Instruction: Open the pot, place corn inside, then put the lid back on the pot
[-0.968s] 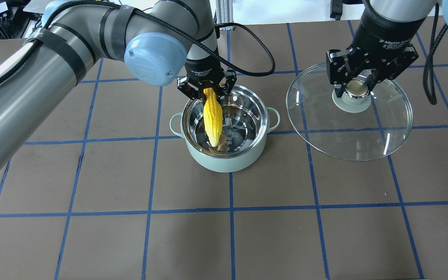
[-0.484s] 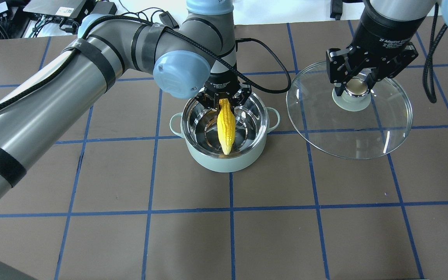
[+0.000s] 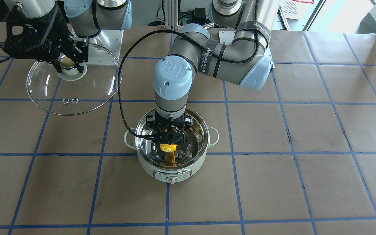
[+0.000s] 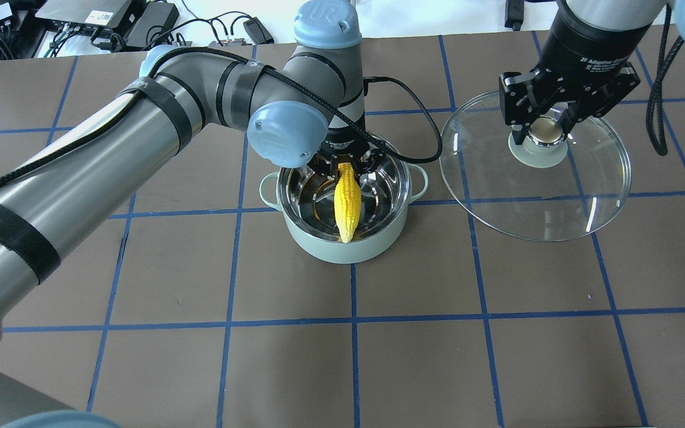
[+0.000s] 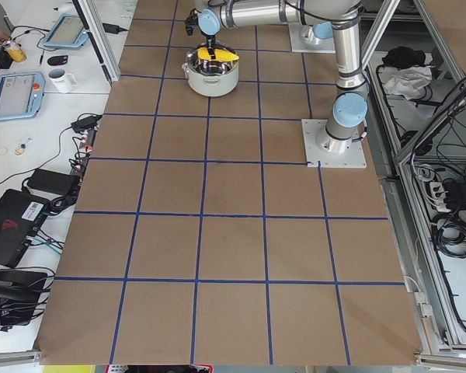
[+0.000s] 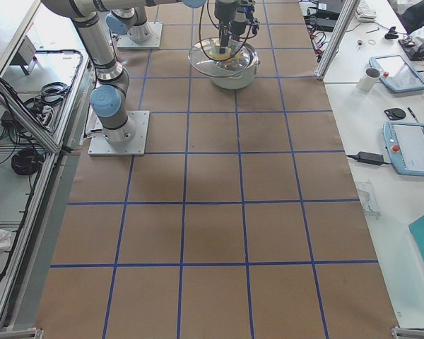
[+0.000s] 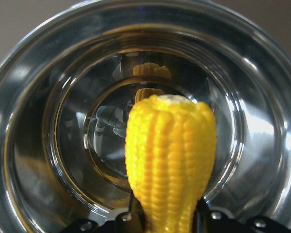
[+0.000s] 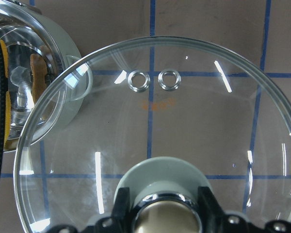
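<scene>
The mint-green pot point(image 4: 324, 252) stands open mid-table, and its control panel faces the front-facing camera point(image 3: 171, 177). My left gripper point(image 4: 346, 164) is shut on the narrow end of the yellow corn point(image 4: 347, 202), which hangs down into the steel interior, as the left wrist view point(image 7: 169, 155) shows. I cannot tell if it touches the bottom. My right gripper point(image 4: 545, 132) is shut on the knob of the glass lid point(image 4: 533, 202) and holds it to the right of the pot. The lid's vent rings point(image 8: 154, 80) show in the right wrist view.
The brown table has a grid of blue tape lines point(image 4: 354, 318). The left arm's black cable point(image 4: 420, 148) loops beside the pot's far right rim. The lid's edge overlaps the pot's side handle point(image 8: 80, 82) in the right wrist view.
My left gripper has moved the corn a little toward the pot's middle and lowered it further. The right gripper and lid have barely moved.
</scene>
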